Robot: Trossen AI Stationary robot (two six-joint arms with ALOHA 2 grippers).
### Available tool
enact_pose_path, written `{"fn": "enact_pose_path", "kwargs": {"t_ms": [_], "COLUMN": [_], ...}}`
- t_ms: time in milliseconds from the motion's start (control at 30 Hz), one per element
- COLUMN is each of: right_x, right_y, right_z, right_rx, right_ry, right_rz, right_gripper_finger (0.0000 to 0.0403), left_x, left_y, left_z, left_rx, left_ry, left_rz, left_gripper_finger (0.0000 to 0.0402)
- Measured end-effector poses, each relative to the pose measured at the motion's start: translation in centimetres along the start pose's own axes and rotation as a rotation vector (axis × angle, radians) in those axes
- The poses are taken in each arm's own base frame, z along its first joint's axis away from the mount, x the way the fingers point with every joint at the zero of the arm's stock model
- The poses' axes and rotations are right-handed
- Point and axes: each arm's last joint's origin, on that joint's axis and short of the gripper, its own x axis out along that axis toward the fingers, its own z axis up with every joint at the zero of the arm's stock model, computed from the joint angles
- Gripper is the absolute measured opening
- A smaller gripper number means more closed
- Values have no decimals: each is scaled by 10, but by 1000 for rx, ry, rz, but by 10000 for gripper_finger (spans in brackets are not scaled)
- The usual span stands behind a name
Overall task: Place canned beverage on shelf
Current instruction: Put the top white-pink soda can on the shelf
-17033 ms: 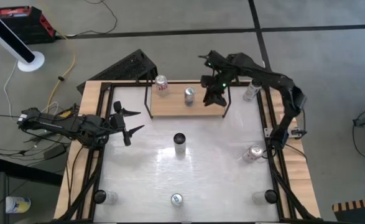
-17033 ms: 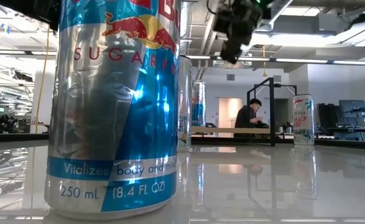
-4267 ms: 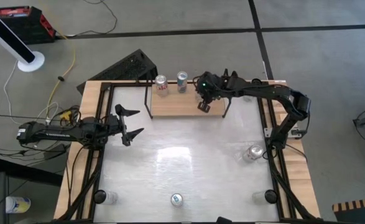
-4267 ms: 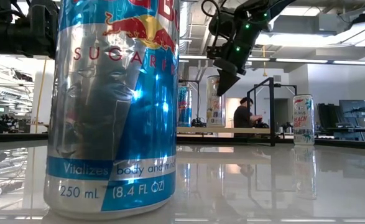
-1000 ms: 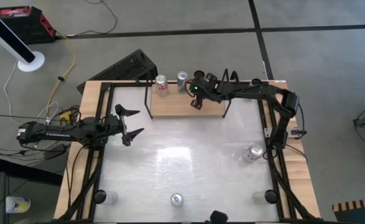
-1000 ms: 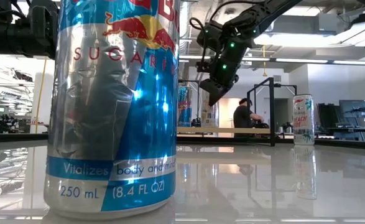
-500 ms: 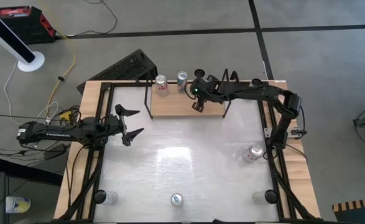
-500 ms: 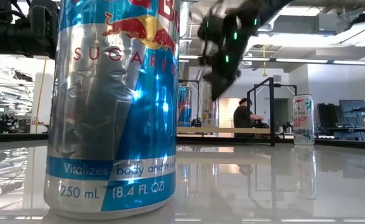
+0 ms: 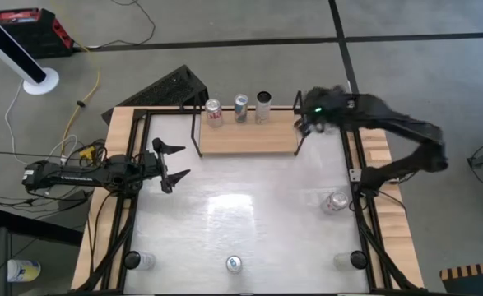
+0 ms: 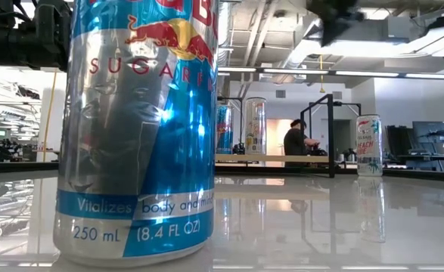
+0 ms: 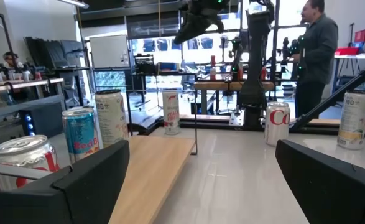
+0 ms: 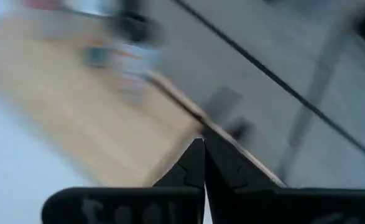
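Note:
The shelf (image 9: pixel 248 136), a light-wood board in a black wire frame, stands at the table's far middle. Three canned beverages (image 9: pixel 214 111) (image 9: pixel 240 107) (image 9: pixel 262 105) stand upright on their bases in a row along its far edge; in the left wrist view they are the cans (image 11: pixel 81 132) on the board (image 11: pixel 151 169). My right gripper (image 9: pixel 305 122) hangs shut and blurred above the shelf's right end, high in the low view (image 10: pixel 335 13), touching nothing. My left gripper (image 9: pixel 172 163) waits open at the table's left, level, pointing toward the shelf.
A large blue-and-silver can (image 10: pixel 142 128) stands close before the low camera, the can (image 9: pixel 234 263) at the near edge. More cans stand at the near corners (image 9: pixel 140 261) (image 9: pixel 348 260), and one (image 9: pixel 336 201) is by the right rail. A person (image 11: pixel 316 50) stands beyond the table.
My right gripper has risen from the shelf's middle and swung fast toward the table's right edge, rolling as it went and closing. The third can, which the arm covered before, now shows upright in the row on the shelf.

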Motion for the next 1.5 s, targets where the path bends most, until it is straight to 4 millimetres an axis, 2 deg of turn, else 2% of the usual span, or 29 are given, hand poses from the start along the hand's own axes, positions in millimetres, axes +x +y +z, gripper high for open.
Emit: {"fn": "enact_pose_path", "kwargs": {"t_ms": [100,167,300,400,533,833,933,1233,1367,1500], "right_x": [-3,2,21,34,49,80,83,88,94,102], "right_y": [-26,-37,-49,-58,-67,-84,-85,-77,-64,-49], "right_z": [-19,-32,-54,-63,-67,-70,-68,-63,-61,-73], "right_rx": [147,246,344,395,477,557,596,660,660,670], "right_ry": [28,52,118,160,209,310,286,235,196,172], "right_rz": [-102,-146,-237,-287,-335,-352,-348,-363,-439,-496], "right_gripper_finger": [31,35,51,79,142,329,366,381,382,382], "left_x": [0,0,0,0,0,0,0,0,0,0], "left_y": [0,0,0,0,0,0,0,0,0,0], "left_z": [0,0,0,0,0,0,0,0,0,0], "left_rx": [0,0,-2,-4,-2,-1,-1,0,0,-1], "left_ry": [0,-1,-2,-2,-2,-1,0,1,0,-3], "left_rz": [0,1,1,1,4,6,6,6,3,-16], "left_gripper_finger": [393,393,393,393,393,393,393,393,393,393]}}
